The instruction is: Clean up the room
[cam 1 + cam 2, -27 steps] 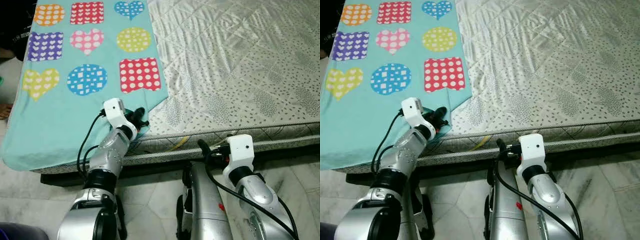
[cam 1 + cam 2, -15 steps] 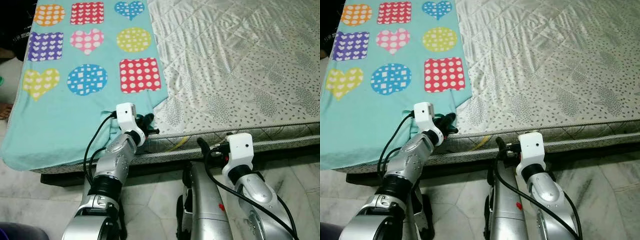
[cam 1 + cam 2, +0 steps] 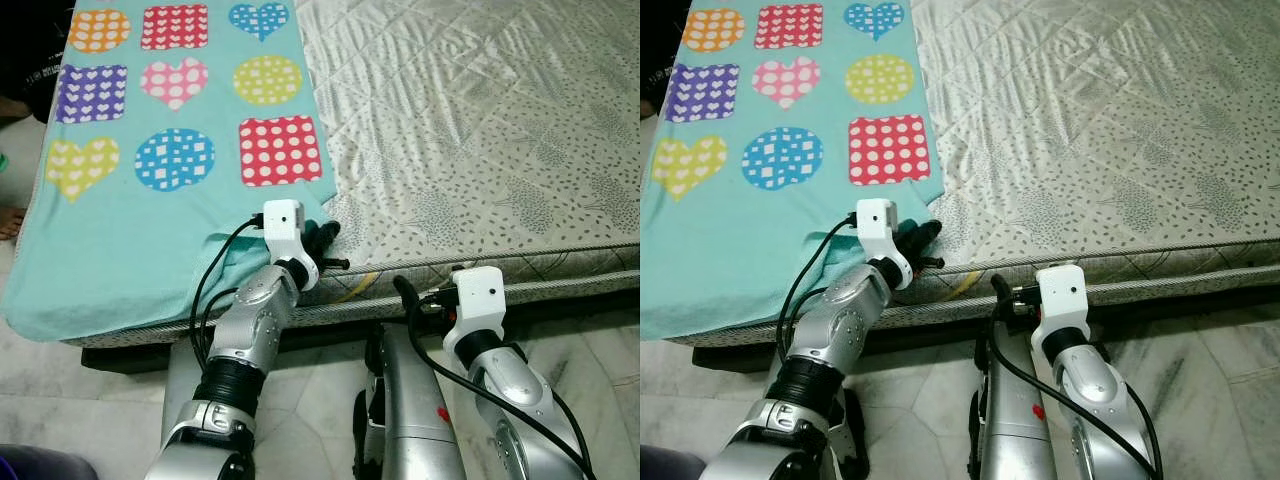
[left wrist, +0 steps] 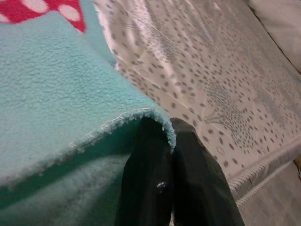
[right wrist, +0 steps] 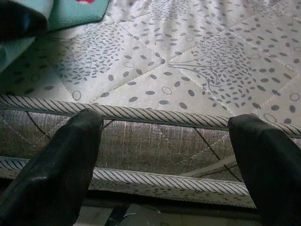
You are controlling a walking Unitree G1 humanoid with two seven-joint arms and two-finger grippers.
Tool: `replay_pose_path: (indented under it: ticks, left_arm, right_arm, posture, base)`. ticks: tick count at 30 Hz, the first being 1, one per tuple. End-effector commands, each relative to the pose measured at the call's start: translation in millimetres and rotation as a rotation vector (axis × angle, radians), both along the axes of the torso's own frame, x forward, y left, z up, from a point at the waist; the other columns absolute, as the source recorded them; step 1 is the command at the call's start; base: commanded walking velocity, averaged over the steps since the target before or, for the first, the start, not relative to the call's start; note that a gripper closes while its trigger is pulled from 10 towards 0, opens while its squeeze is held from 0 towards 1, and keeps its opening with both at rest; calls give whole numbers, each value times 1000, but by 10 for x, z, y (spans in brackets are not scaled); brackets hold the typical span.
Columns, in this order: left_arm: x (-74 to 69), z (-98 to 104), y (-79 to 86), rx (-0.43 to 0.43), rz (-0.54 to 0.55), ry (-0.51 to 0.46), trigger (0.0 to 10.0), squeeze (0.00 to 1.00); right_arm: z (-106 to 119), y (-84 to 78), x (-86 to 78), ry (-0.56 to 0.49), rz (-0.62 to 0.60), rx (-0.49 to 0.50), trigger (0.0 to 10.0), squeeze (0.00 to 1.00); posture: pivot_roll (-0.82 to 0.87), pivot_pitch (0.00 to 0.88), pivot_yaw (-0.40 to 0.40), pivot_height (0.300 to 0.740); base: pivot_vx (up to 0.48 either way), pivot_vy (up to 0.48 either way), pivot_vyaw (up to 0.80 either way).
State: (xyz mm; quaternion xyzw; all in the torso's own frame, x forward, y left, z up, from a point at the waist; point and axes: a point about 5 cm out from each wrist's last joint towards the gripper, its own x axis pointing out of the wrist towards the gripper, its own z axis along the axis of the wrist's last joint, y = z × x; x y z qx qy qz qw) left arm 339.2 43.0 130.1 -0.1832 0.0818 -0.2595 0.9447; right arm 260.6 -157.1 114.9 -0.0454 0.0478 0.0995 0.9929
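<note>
Turquoise fleece blanket (image 3: 150, 200) printed with polka-dot hearts, circles and squares lies over the left part of a mattress (image 3: 480, 130); all positions below are given relative to that mattress. The mattress cover is pale, quilted, with a grey speckled leaf print, and its near side shows striped piping. The blanket's outer edge hangs over the mattress's left side and near edge. The left gripper (image 3: 322, 240) sits at the mattress's near edge, right at the blanket's near right corner. In the left wrist view its two black fingers (image 4: 150, 174) are pressed together with the blanket's stitched hem (image 4: 141, 115) pinched between them, the fleece lifted into a fold just above the speckled cover. The right gripper (image 5: 164, 155) hangs in front of the mattress's near side, slightly above the level of its top surface and toward the middle of that edge; its fingers (image 5: 61, 160) stand wide apart with nothing between them, pointing at the striped piping. Pale marble floor (image 3: 590, 340) runs in front of the mattress. At the mattress's far left, beside the blanket, part of a person in dark clothing (image 3: 30, 60) and a bare foot (image 3: 10, 222) show.
</note>
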Motion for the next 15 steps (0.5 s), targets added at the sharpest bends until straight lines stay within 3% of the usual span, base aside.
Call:
replay_pose_path:
  ticks: [1,8,15]
  left_arm:
    - [-78,-47,-95,17,-40,13,0,0]
    - [-248,-117,-108,79,-92,4,0,0]
    - [-249,-97,-99,79,-70,-2,0,0]
  right_arm:
    - [-75,-13,-27,30,-7,1,10000,0]
    - [-62,-24,-25,21,-13,8,10000,0]
    - [-69,-17,-20,25,-9,9,10000,0]
  posture:
    - [-164,289,-10,522]
    - [-160,291,-8,522]
    - [-157,291,-10,522]
  base:
    - [0,0,0]
    - [0,0,0]
    - [0,0,0]
